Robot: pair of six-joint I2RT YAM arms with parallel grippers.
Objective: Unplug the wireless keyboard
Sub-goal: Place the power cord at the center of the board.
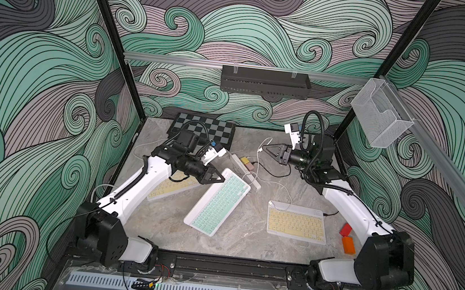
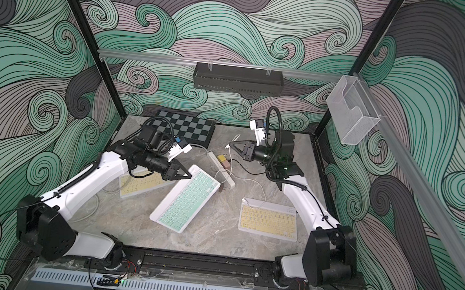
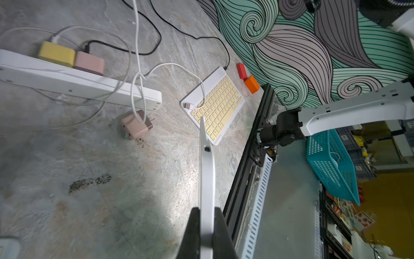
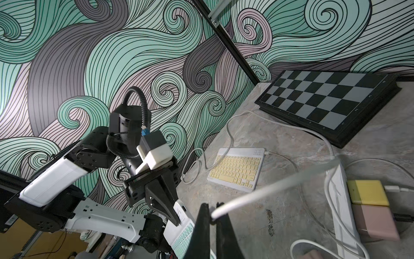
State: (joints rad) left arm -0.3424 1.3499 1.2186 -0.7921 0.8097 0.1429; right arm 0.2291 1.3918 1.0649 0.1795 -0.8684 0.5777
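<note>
With the left end effector (image 3: pixel 206 210), clamped down on the far end of the mint-keyed wireless keyboard (image 1: pixel 217 204), pinching the thin white slab edge-on between both fingers. With the right end effector (image 4: pixel 211 209), nipped shut on a white charging cable (image 4: pixel 257 194) just past that same end. Found the keyboard held askew in the air over the middle of the worktop (image 1: pixel 244 247), with the gripped end well raised. Spotted a small dark slot (image 3: pixel 207 148) on the keyboard's edge with nothing seated in it. Judged the cable likely free already, though could not make out the plug itself.

Judged the keyboard light, stiff and thin, with smooth plastic sides apt to slip. Best taken across the bare border beside the port, clear of the keys, and braced against the pull. Reckoned the cable limp and springy, so better held at the hard plug shell than on the cord.

Noted the white power strip (image 3: pixel 67 81) just beyond, carrying a yellow adapter (image 3: pixel 56 53) and a pink adapter (image 3: pixel 89 62) side by side, with a second pink adapter (image 3: pixel 136 124) lying loose beside it. Farther out, noted a yellow-keyed keyboard (image 1: pixel 296 223) to the right with a cable end resting on it. Also noted a second yellow-keyed keyboard (image 1: pixel 168 187) partly under the left arm and a chessboard (image 1: pixel 206 129) at the back. Marked a red block (image 1: pixel 346 229) and an orange block (image 1: pixel 349 244) at the right edge.
</note>
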